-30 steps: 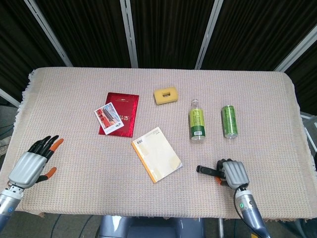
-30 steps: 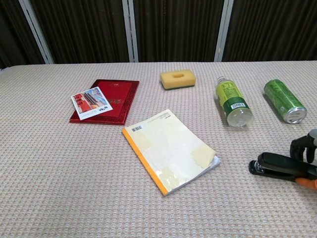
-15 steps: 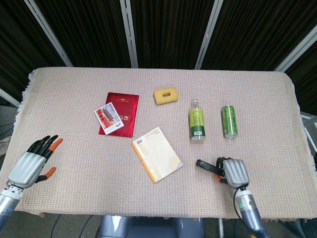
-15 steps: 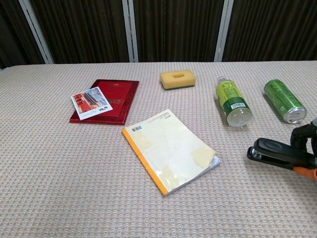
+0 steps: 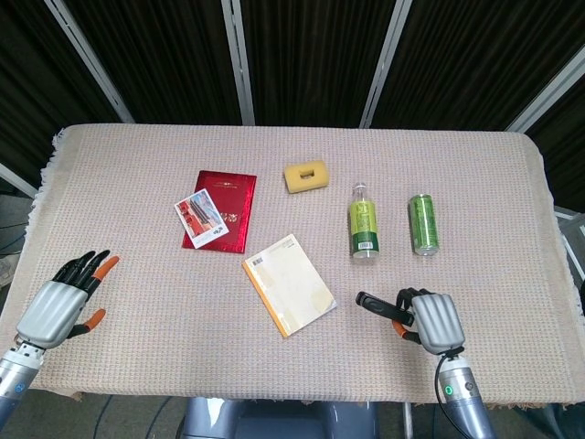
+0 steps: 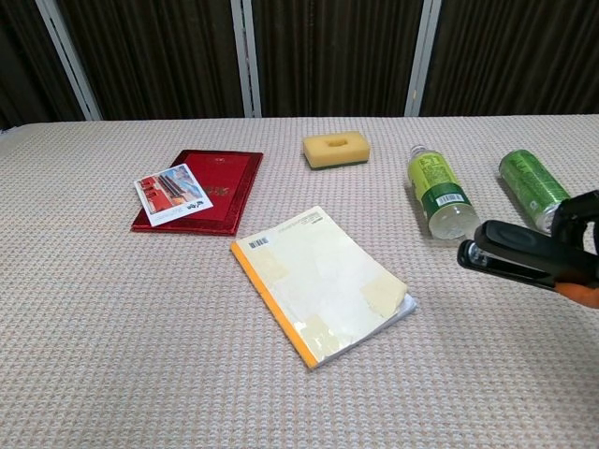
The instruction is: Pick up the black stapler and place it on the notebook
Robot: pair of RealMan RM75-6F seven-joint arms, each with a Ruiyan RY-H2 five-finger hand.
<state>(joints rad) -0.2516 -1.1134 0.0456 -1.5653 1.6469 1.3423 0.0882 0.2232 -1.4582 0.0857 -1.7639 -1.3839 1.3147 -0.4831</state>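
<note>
My right hand (image 5: 433, 321) grips the black stapler (image 5: 375, 305) by its rear end and holds it lifted off the cloth, its nose pointing left. In the chest view the stapler (image 6: 505, 253) hangs in the air at the right edge, with my right hand (image 6: 580, 253) only partly in frame. The notebook (image 5: 288, 284) (image 6: 321, 282), cream with an orange spine, lies flat in the middle of the table, left of the stapler. My left hand (image 5: 62, 302) rests at the front left corner, fingers apart and holding nothing.
A green-labelled bottle (image 5: 363, 222) and a green can (image 5: 422, 224) lie behind the right hand. A yellow sponge (image 5: 305, 176) sits at the back centre. A red booklet (image 5: 220, 209) with a photo card (image 5: 200, 218) lies at the back left. A beige cloth (image 5: 137, 265) covers the table.
My right hand has raised the stapler off the cloth and carried it slightly left toward the notebook. The left hand has not moved.
</note>
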